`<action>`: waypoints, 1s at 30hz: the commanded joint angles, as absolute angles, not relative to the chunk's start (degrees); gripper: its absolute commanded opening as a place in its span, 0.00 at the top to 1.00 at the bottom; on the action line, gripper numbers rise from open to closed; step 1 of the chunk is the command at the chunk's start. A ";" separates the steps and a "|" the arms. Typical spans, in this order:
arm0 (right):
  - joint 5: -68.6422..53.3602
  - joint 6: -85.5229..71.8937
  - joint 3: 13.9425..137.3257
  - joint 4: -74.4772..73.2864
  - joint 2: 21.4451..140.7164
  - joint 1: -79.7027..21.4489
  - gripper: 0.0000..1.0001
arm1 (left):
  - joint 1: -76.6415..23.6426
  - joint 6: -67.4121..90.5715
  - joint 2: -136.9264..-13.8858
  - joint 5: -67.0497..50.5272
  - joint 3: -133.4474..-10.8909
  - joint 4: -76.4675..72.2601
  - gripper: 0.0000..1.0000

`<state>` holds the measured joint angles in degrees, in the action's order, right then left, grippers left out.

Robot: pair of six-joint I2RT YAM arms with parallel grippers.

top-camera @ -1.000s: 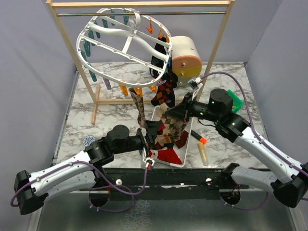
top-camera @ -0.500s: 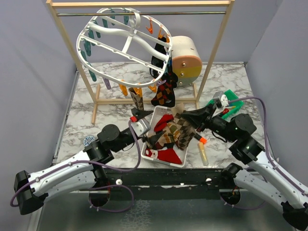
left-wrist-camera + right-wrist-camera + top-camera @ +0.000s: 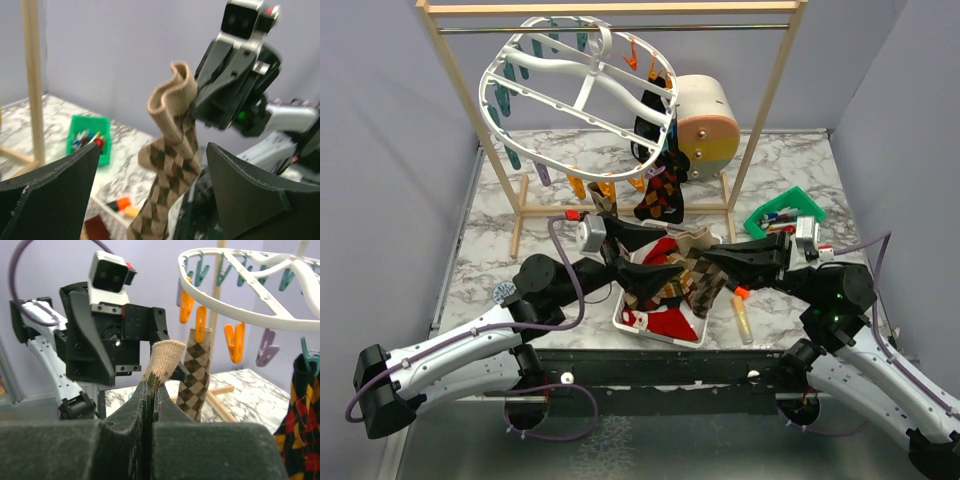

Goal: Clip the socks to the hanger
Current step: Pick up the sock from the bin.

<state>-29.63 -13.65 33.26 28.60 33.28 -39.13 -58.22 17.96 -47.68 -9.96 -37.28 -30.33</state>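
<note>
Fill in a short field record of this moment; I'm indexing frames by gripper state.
right gripper: shut on the tan argyle sock, holding it up
left gripper: open, one finger on each side of that sock
hanger: tilted, hung on the wooden rack
clipped socks: hanging at the hanger's right side
tray: white, holds a red sock and others

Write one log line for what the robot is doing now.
right gripper shut on tan argyle sock | left gripper open, facing it | sock not on hanger yet
</note>
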 commanded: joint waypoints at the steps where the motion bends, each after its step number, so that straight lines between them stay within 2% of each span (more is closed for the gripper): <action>1: -35.73 -16.86 32.03 36.93 32.93 -39.08 0.99 | -58.36 27.56 -47.41 -10.71 -36.13 -41.73 0.20; 3: -37.38 -17.99 31.79 38.68 33.34 -39.06 0.99 | -58.36 27.57 -48.09 -12.07 -36.02 -43.82 0.43; 4: -38.27 -18.54 31.67 39.71 33.71 -39.04 1.00 | -58.36 27.33 -48.41 -12.26 -36.15 -44.24 0.52; 5: -39.18 -19.23 31.63 40.59 33.99 -39.07 0.99 | -58.36 27.03 -48.60 -12.28 -36.28 -44.62 0.58; 7: -40.40 -20.17 31.87 41.08 34.62 -39.06 0.99 | -58.36 26.10 -48.98 -12.51 -36.62 -45.32 0.61; 18: -41.82 -25.08 30.50 45.97 34.22 -39.09 0.99 | -58.36 26.10 -52.33 -19.56 -39.57 -46.02 0.53; 21: -40.88 -24.77 29.92 45.82 33.41 -39.09 1.00 | -58.36 26.59 -52.89 -22.76 -39.87 -46.42 0.43; 24: -40.92 -25.45 29.42 46.10 33.26 -39.05 1.00 | -58.36 27.82 -52.56 -24.20 -38.77 -47.74 0.22; 25: -41.43 -26.09 29.18 46.71 33.41 -39.09 0.99 | -58.36 28.45 -52.49 -24.21 -38.23 -48.64 0.20; 27: -42.03 -26.89 29.01 47.52 33.99 -39.03 1.00 | -58.36 29.02 -52.97 -24.65 -37.71 -50.21 0.19; 30: -42.36 -26.93 29.50 47.67 34.43 -39.07 0.99 | -58.36 28.94 -53.78 -26.36 -38.19 -51.23 0.27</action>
<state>-40.53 -25.67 29.41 44.97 34.06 -39.13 -58.22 27.66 -52.95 -22.06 -38.09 -47.27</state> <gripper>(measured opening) 0.037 0.777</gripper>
